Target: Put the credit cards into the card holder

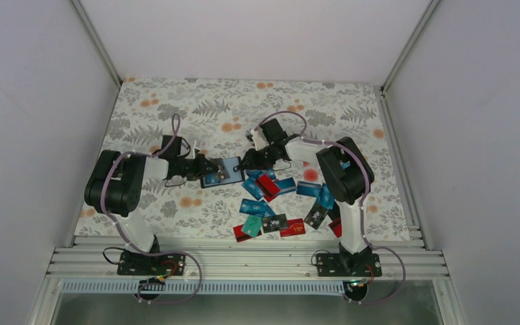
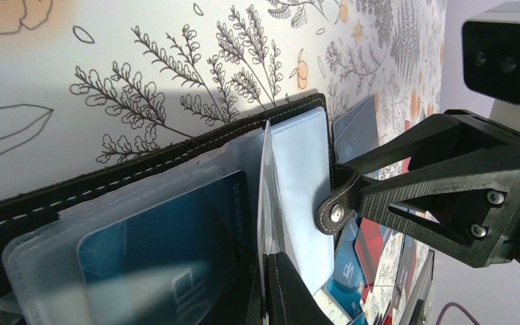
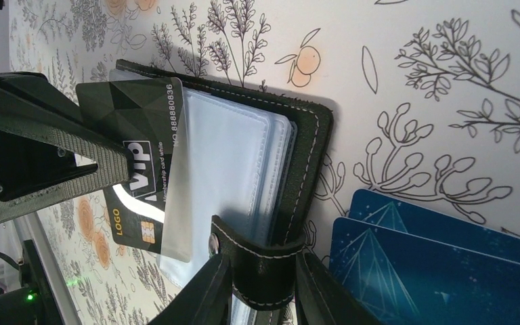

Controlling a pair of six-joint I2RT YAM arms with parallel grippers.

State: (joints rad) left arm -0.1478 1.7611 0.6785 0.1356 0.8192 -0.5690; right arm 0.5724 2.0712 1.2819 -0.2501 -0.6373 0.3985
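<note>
The left gripper (image 3: 105, 166) is clamping shut on the black VIP card (image 3: 139, 132), its edge just entering a clear sleeve (image 3: 230, 162) of the card holder (image 3: 309, 156) at mid-table, while the right gripper (image 3: 261, 274), narrowly closed, is pinching the holder's strap (image 3: 257, 252) at 3 o'clock. The card is needing a flat, square push — tilting would likely snag the sleeve lip; loose credit cards (image 1: 271, 203) are lying at 5 o'clock, outside that path.

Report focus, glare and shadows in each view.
Top external: evenly lit, no glare. Left wrist: nearest blue card blurred, white sleeve bright, card holder shadowing the tablecloth. Right wrist: black card print sharp.
</note>
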